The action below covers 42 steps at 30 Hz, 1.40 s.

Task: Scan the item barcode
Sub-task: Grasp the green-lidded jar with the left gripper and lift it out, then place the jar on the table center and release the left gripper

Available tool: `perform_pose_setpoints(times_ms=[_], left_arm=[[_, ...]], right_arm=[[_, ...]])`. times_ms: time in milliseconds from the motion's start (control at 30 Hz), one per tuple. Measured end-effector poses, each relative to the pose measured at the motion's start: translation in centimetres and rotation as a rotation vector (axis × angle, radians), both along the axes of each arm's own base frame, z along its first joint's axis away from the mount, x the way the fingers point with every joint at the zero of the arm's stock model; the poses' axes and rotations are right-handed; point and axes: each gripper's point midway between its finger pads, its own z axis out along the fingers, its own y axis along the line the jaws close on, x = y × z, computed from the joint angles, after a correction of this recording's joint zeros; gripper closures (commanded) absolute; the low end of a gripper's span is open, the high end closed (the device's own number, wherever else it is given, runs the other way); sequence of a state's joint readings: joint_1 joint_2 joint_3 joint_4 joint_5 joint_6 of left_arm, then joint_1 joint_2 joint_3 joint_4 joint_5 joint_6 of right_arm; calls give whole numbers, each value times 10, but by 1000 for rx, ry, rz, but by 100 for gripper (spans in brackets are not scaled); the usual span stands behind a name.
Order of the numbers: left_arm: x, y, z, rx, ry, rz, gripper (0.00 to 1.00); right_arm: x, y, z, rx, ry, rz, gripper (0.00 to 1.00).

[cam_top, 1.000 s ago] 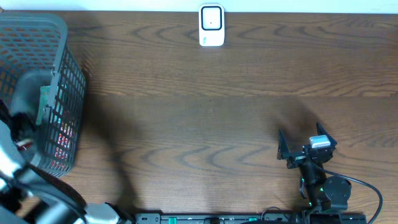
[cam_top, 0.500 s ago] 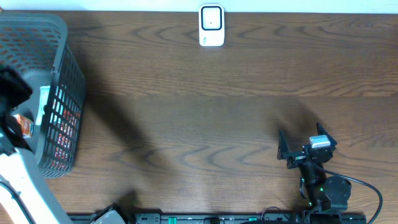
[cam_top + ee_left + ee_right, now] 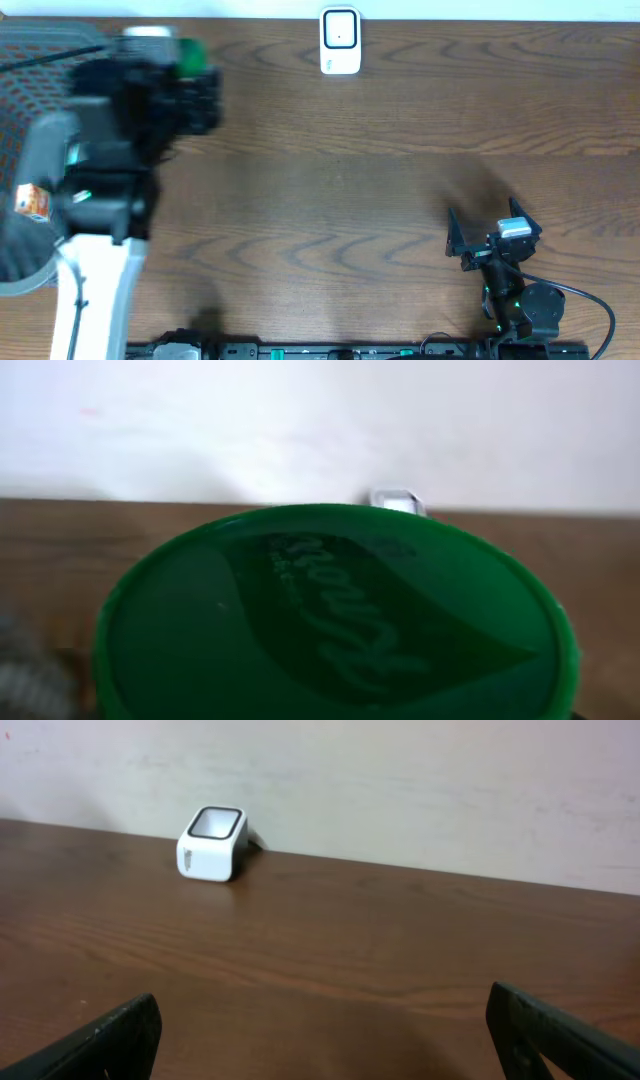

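Observation:
A container with a green lid (image 3: 335, 620) fills the left wrist view, so close that it hides the fingers. From overhead the same green item (image 3: 192, 55) shows blurred at the back left, raised over the table in my left gripper (image 3: 178, 82), which is shut on it. No barcode shows. The white scanner (image 3: 340, 41) stands at the table's back edge, also seen behind the lid as the scanner (image 3: 397, 502) and far left as the scanner (image 3: 212, 844). My right gripper (image 3: 482, 243) rests open at the front right, its fingers (image 3: 112, 1042) wide apart over bare wood.
A grey mesh basket (image 3: 40, 40) stands at the far left, partly covered by the left arm. A small orange box (image 3: 33, 202) lies in it. A white wall runs behind the table's back edge.
The left arm has risen out of the basket and swung right and toward the back with the green-lidded container. The right arm has not moved.

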<state>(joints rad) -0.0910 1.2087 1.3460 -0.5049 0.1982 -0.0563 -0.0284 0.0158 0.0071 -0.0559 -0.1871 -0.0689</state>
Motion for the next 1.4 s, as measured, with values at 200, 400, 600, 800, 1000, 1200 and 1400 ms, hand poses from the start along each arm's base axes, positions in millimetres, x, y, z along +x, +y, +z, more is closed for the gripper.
perform_pose_setpoints(times_ms=[200,400,600,800,1000,1200,1400], left_arm=[[24,-85,-37,79,34,-89,37],[37,-141,-102,139,140,-49,37],[45,-171,-165,124,181,89,37],[21,-184,-217,63,136,234,36],[-11,-175,-256,3,87,315,35],[-19,-157,-272,-22,63,365,31],[-13,-157,-274,-37,29,386,31]], right_arm=[[0,0,0,0,0,0,1],[0,0,0,0,0,0,1],[0,0,0,0,0,0,1],[0,0,0,0,0,0,1],[0,0,0,0,0,0,1],[0,0,0,0,0,0,1],[0,0,0,0,0,0,1]])
